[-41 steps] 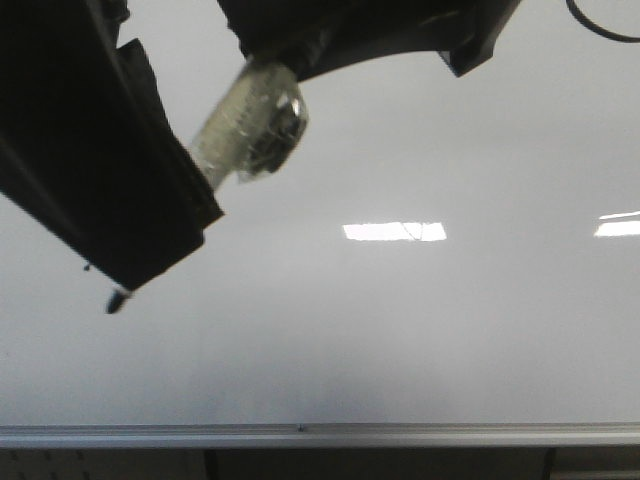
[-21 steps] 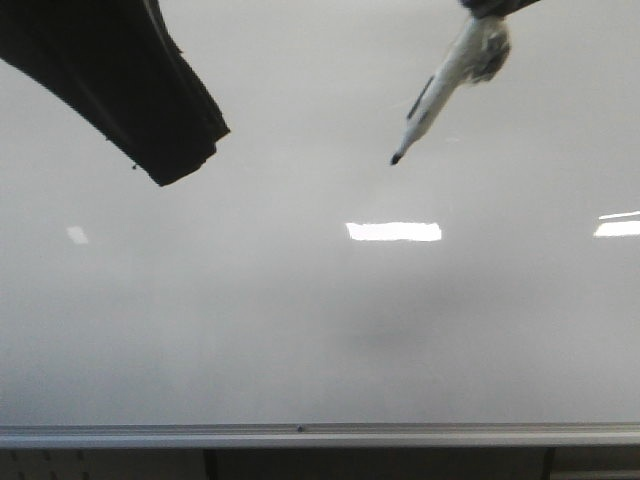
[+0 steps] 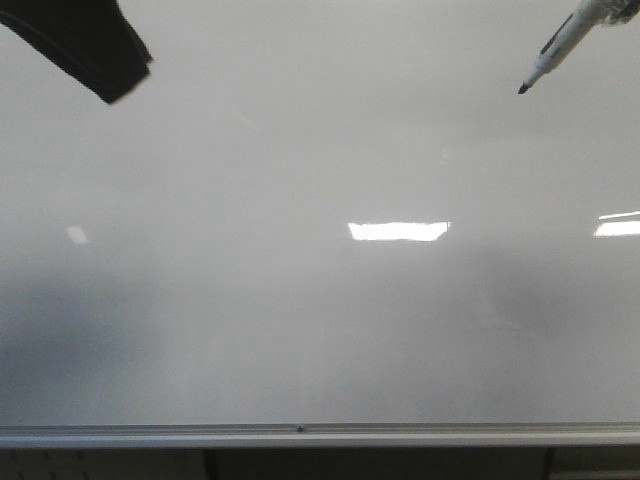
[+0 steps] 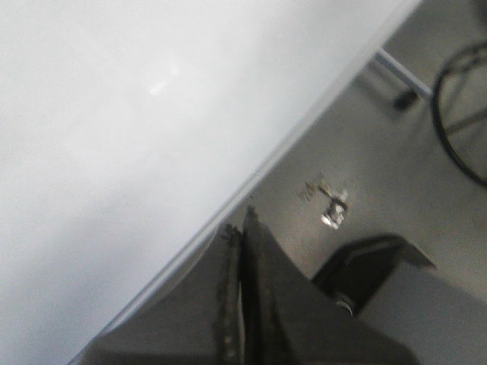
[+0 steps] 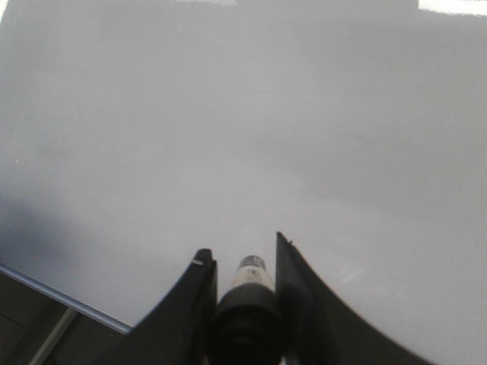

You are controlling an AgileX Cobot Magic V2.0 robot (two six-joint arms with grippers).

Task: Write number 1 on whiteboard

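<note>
The whiteboard (image 3: 300, 330) is glossy pale grey and fills the front view; it also shows in the left wrist view (image 4: 114, 114) and the right wrist view (image 5: 228, 114). No number 1 stroke shows on it, only bright light reflections. My right gripper (image 5: 242, 255) is shut on a marker (image 5: 251, 281). In the front view the marker (image 3: 555, 48) hangs at the top right with its black tip pointing down-left, off the board. My left gripper (image 4: 240, 224) is shut and empty, over the board's edge; in the front view it (image 3: 120, 80) is at the top left.
A silver rail (image 3: 300, 432) runs along the board's lower edge. Beyond the board's edge in the left wrist view lie a grey floor (image 4: 380, 175) and a black cable (image 4: 456, 114). A dim shadow lies on the board at the lower left.
Both arms have drawn up and outward. The marker moved from the upper left of centre to the top right corner. The left gripper moved up to the top left corner.
</note>
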